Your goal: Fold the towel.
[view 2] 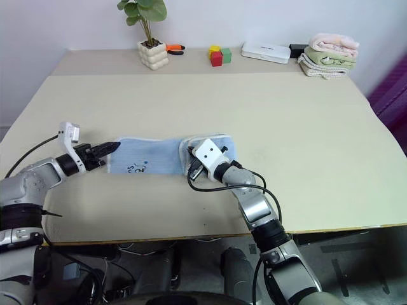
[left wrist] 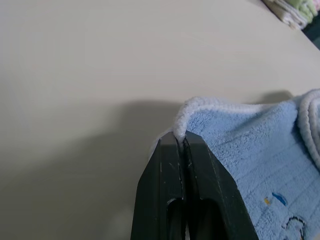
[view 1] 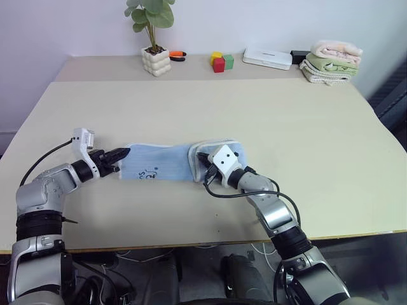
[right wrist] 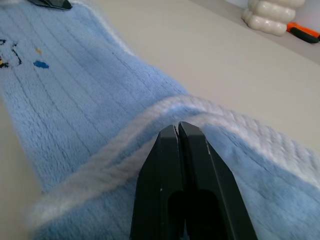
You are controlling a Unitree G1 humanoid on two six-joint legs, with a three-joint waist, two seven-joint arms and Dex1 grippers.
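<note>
The light blue towel (view 1: 159,164) lies as a long strip near the table's front edge, its dark printed mark facing up. Its right end is folded back over itself, with the pale hem (right wrist: 115,145) running across the fold. My left gripper (view 1: 124,153) reaches in level from the left and is shut on the towel's left corner; the whitish hem (left wrist: 187,107) is pinched at its fingertips (left wrist: 172,150). My right gripper (view 1: 205,162) is shut, its tips resting on the folded right end at the hem, with nothing visibly between them.
Along the table's far edge stand a plant in a white pot (view 1: 156,60), an orange and black tool (view 1: 178,55), coloured cubes (view 1: 221,61), a white box (view 1: 268,58) and a stack of pink, green and beige towels (view 1: 331,62). The tabletop (view 1: 254,114) stretches wide behind the towel.
</note>
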